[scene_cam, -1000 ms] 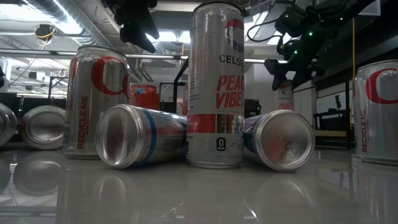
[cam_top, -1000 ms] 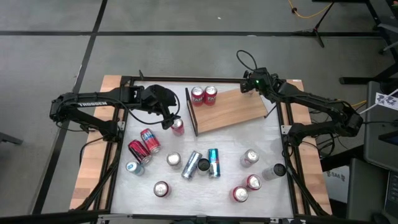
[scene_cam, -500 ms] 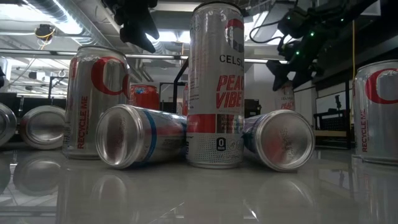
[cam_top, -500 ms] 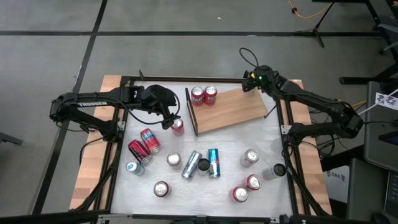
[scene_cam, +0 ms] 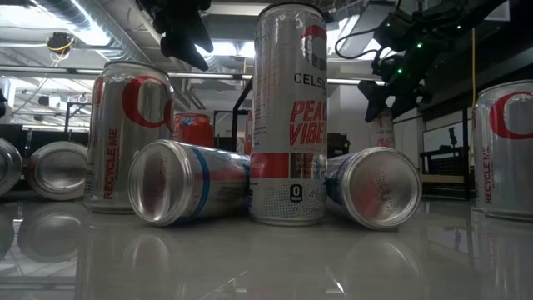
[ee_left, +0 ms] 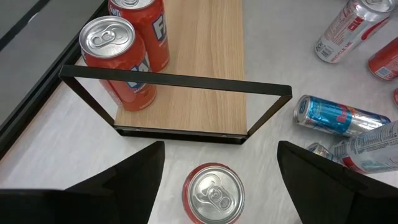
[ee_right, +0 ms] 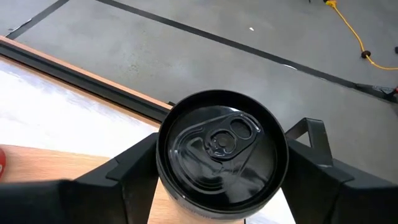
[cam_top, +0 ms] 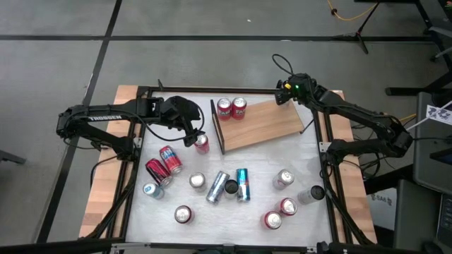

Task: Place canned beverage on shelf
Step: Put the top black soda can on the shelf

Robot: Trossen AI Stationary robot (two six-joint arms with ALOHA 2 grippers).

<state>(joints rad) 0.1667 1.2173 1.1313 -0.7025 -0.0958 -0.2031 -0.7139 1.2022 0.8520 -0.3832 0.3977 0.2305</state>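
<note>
Standing on the far corner of the shelf (cam_top: 258,125), at the end away from its dark rail (ee_left: 176,84), a black can (ee_right: 221,149) sits between the fingers of the right hand (cam_top: 282,93). Those fingers flank the can's sides in the right wrist view, and they have been spreading over the last second while the arm dipped slightly toward the shelf and tilted; whether they have fully let go I cannot tell. My reading is that this can has just been set down and is being released, so one more placement is nearly done.

Against the rail end of the shelf stand two orange cans (cam_top: 232,108), already placed. Just off the shelf, on the counter (cam_top: 268,166) outside the rail, a red can (ee_left: 214,193) stands upright with the left hand (cam_top: 192,138) poised over it, fingers spread to either side and unmoved, not yet pinching. Farther from the shelf, loose cans (cam_top: 227,185) are scattered, some upright, some lying.
</note>
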